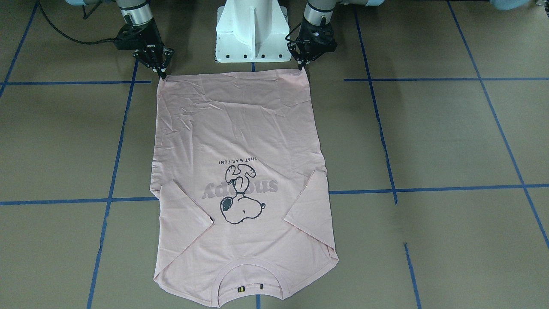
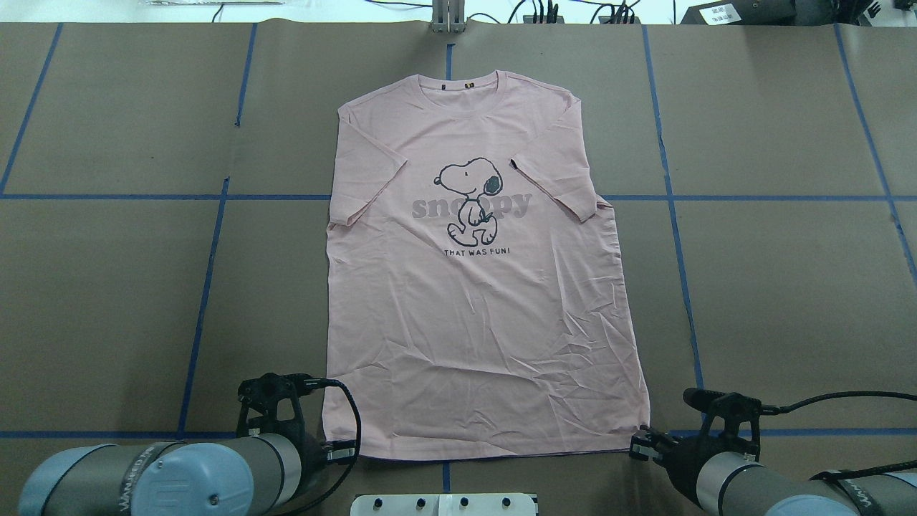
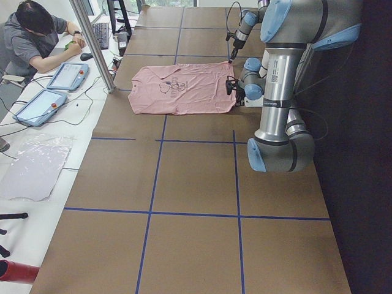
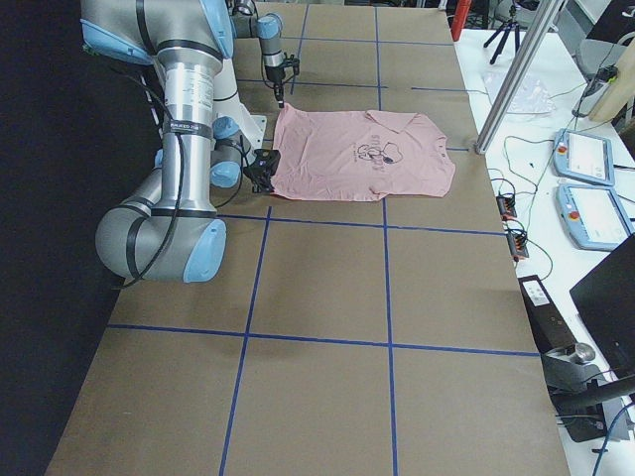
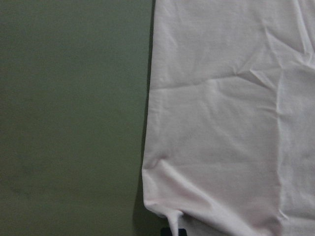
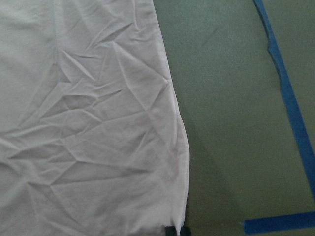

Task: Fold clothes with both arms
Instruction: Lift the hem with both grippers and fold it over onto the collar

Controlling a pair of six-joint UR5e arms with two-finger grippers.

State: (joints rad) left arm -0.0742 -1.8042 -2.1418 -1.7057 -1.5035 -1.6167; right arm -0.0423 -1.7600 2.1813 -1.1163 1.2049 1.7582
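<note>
The pale pink T-shirt [image 1: 240,128] lies flat on the table, Snoopy print up, sleeves folded in, collar far from the robot and hem nearest the base. It is also in the overhead view [image 2: 480,322]. My left gripper [image 1: 303,66] is shut on one hem corner, also seen from overhead [image 2: 337,451]. My right gripper [image 1: 162,75] is shut on the other hem corner, also seen from overhead [image 2: 641,448]. In the left wrist view the cloth [image 5: 231,123] bunches at the fingertips at the bottom edge. In the right wrist view the hem corner [image 6: 177,216] ends at the fingertips.
The white pedestal base [image 1: 252,34] stands just behind the hem between the arms. Blue tape lines [image 1: 429,189] grid the brown table. In the exterior left view an operator [image 3: 37,37] sits at a side bench with tablets [image 3: 67,75]. Black cables [image 2: 824,398] trail from the wrists.
</note>
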